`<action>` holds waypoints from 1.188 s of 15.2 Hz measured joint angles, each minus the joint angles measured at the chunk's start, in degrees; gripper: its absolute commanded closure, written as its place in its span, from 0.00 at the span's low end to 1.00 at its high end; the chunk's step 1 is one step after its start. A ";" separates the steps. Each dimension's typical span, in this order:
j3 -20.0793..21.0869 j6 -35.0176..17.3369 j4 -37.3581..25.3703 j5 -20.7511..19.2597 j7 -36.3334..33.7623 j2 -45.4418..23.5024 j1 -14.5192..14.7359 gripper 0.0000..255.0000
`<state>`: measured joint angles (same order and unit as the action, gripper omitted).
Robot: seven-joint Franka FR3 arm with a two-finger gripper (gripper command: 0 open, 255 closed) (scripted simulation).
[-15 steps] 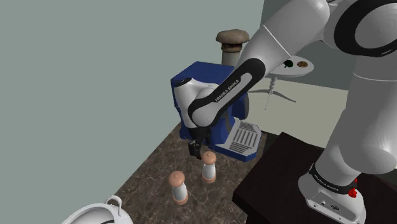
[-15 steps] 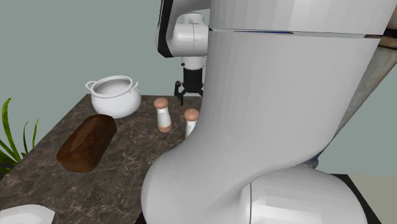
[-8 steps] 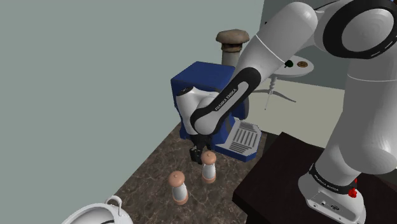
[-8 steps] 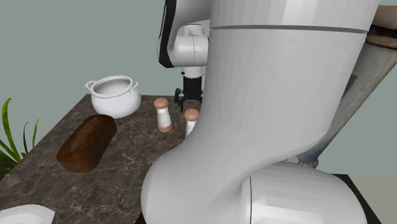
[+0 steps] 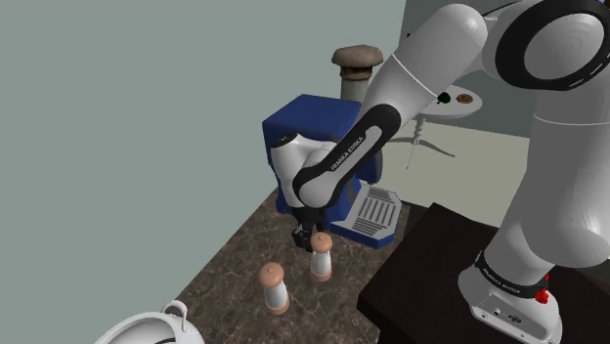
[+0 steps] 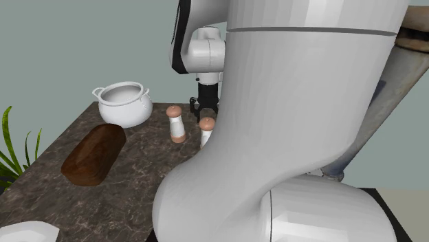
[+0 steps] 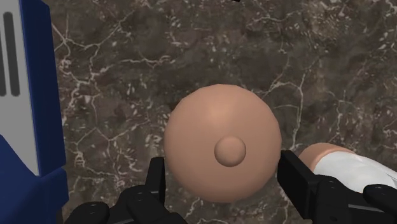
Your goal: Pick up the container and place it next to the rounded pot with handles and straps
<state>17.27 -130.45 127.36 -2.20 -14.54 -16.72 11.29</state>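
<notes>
The container is a white shaker [image 5: 321,262] with a tan rounded cap [image 7: 221,145], standing upright on the dark marble counter [image 5: 235,269] close to the blue machine. My gripper [image 5: 309,237] has come straight down over it. In the wrist view the gripper [image 7: 222,186] has one black finger pressed against each side of the cap. From the second exterior view the shaker [image 6: 206,128] stands just under the gripper [image 6: 203,110]. The white rounded pot with handles [image 6: 124,103] sits at the counter's far left corner there, and at the shoulder view's bottom left edge [image 5: 147,330].
A second, similar shaker [image 5: 276,286] [image 6: 177,124] [image 7: 347,167] stands just beside the held one, toward the pot. A blue coffee machine [image 5: 313,127] [image 7: 25,95] is close behind the gripper. A brown loaf [image 6: 95,152], a plant [image 6: 14,155] and the dark stand [image 5: 440,264] border the counter.
The gripper dropped from above the counter down onto the shaker near the blue machine, and its fingers closed in on the cap. Both shakers stand where they were.
</notes>
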 measured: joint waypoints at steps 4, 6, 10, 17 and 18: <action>0.00 0.00 0.01 0.01 0.02 0.01 -0.01 1.00; -0.01 0.01 0.01 0.01 0.03 0.01 -0.02 1.00; 0.06 0.35 0.04 0.15 0.08 0.36 -0.05 1.00; 0.60 4.80 -0.78 1.55 0.86 4.14 -0.45 1.00; 0.70 5.60 -0.81 1.84 1.02 4.94 -0.53 1.00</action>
<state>17.97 -124.85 126.56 -0.36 -13.52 -11.78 10.77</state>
